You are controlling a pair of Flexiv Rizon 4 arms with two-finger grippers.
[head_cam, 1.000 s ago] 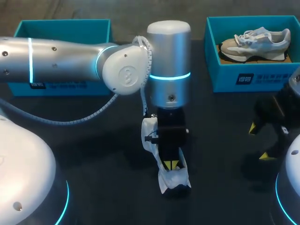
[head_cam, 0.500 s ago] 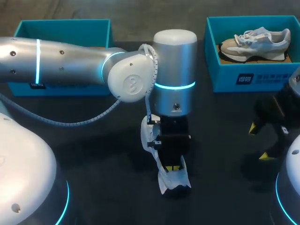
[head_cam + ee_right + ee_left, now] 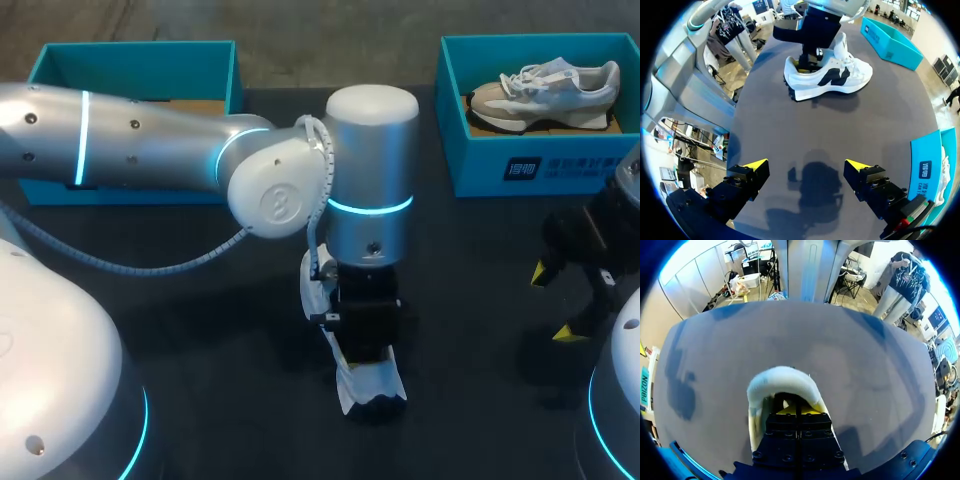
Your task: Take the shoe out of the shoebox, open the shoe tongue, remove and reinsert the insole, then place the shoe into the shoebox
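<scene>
Left gripper closed, tips down inside white shoe mid-worktop, right gripper wide open at shoe's three o'clock

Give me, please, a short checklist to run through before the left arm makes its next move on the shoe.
1. White shoe upright on the table: ok.
2. Left gripper down in the shoe's heel opening: ok.
3. Hold on the insole: cannot tell, hidden inside the shoe.
4. Right gripper open, apart from the shoe: ok.
5. Teal shoebox behind the left arm open-topped for the return: ok.
</scene>
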